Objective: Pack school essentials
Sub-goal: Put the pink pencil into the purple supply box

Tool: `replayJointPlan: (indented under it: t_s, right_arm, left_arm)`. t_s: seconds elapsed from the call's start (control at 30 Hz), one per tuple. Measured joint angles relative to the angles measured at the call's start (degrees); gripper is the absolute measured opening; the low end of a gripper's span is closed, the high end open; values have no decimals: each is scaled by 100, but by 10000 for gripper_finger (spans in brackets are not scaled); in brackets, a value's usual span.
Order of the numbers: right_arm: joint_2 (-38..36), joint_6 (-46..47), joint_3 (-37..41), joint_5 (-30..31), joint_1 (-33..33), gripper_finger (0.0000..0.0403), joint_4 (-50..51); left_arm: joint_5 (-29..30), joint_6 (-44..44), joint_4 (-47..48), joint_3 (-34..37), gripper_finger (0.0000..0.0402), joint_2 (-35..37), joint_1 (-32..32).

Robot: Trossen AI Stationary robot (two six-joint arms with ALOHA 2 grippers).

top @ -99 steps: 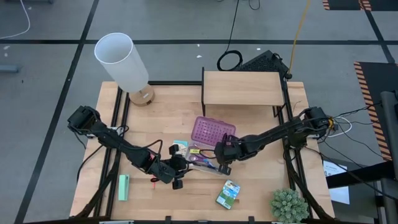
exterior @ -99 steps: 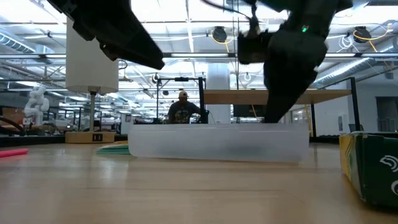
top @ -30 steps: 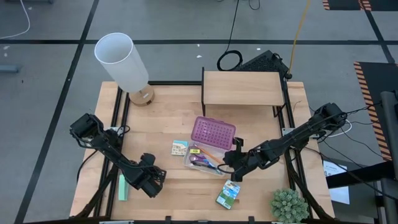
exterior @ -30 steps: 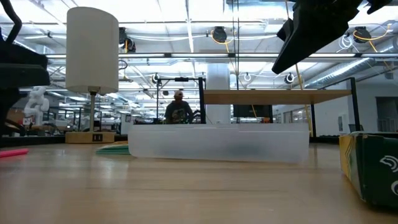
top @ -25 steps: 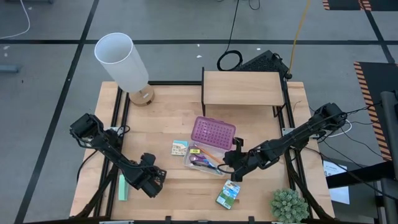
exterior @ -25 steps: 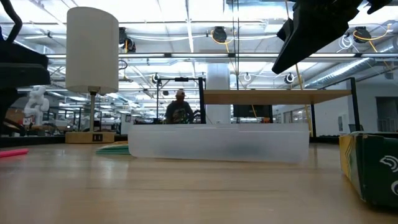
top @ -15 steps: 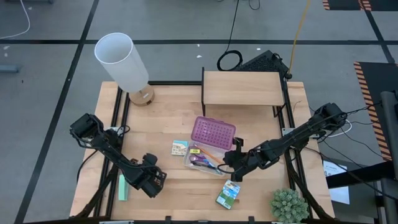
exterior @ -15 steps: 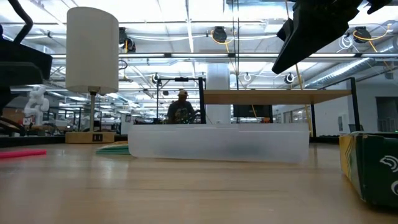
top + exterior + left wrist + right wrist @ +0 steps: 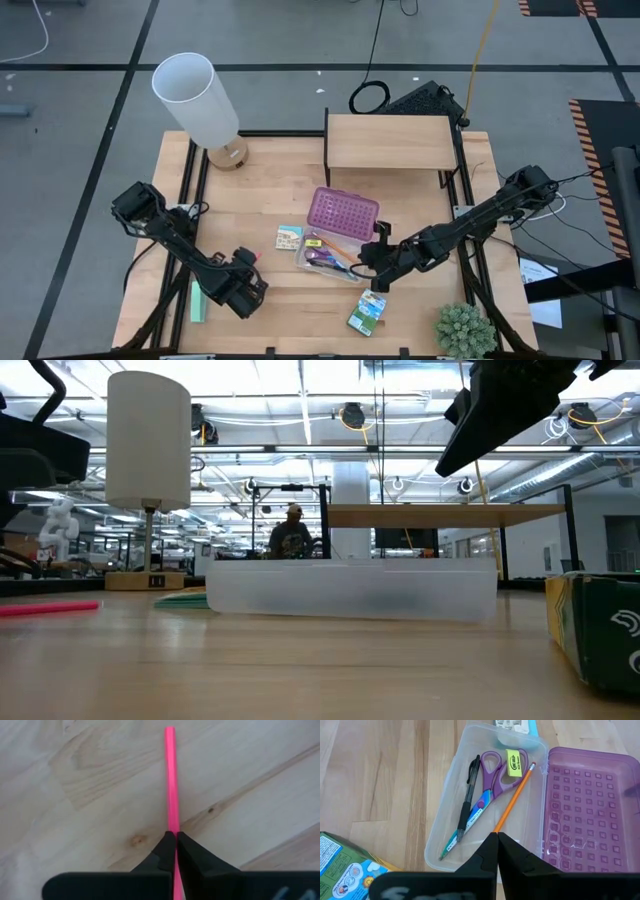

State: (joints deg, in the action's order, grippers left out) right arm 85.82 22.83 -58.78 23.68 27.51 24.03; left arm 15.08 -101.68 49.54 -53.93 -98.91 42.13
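My left gripper (image 9: 246, 281) is at the near left of the table, shut just above the red pencil (image 9: 171, 780), whose free end shows pink in the low view (image 9: 50, 606). My right gripper (image 9: 372, 270) hangs shut, with nothing in it, above the near right corner of the clear case (image 9: 485, 805). The case's purple lid (image 9: 343, 212) lies open. In the case lie the purple-handled scissors (image 9: 492, 777), black pen (image 9: 469, 795), orange pencil (image 9: 514, 797) and yellow piece (image 9: 514, 762). The colourful square pack (image 9: 289, 238) and crayon box (image 9: 367, 311) lie on the table. The pencil's shaft (image 9: 173, 827) lies under my left gripper's two shut fingers. The pencil runs beneath the fingers and sticks out well past their tips. It lies level and low; I cannot tell whether it touches the table.
A mint-green block (image 9: 199, 301) lies at the near left edge beside my left arm. A white lamp (image 9: 197, 100) stands at the far left, a wooden shelf (image 9: 388, 142) at the far middle and a green plant (image 9: 464, 330) at the near right corner.
My left gripper, shut just above the pencil, has shifted toward the table's left. The pencil's free end has come further into the low view. My right arm has risen.
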Motion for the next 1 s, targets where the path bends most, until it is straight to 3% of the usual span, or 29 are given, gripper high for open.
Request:
replayJointPlan:
  t_s: [0.27, 0.57, 0.67, 0.8, 1.0]
  right_arm:
    - [0, 0, 0, 0, 0, 0, 0]
    - [0, 0, -2, -3, 0, 0, -7]
    - [0, 0, -2, -44, 0, 0, -24]
    - [2, -15, -2, -140, 0, 0, -24]
    - [2, -15, -2, -140, 0, 0, -26]
  left_arm:
    - [9, -191, -7, 0, 9, 0, -4]
    - [-97, -350, -67, 15, 132, -26, -44]
    - [-73, -354, -57, 15, 155, -29, -43]
    - [-11, -259, -59, -4, 154, -138, -39]
    - [26, -161, -167, -7, 107, -223, -42]
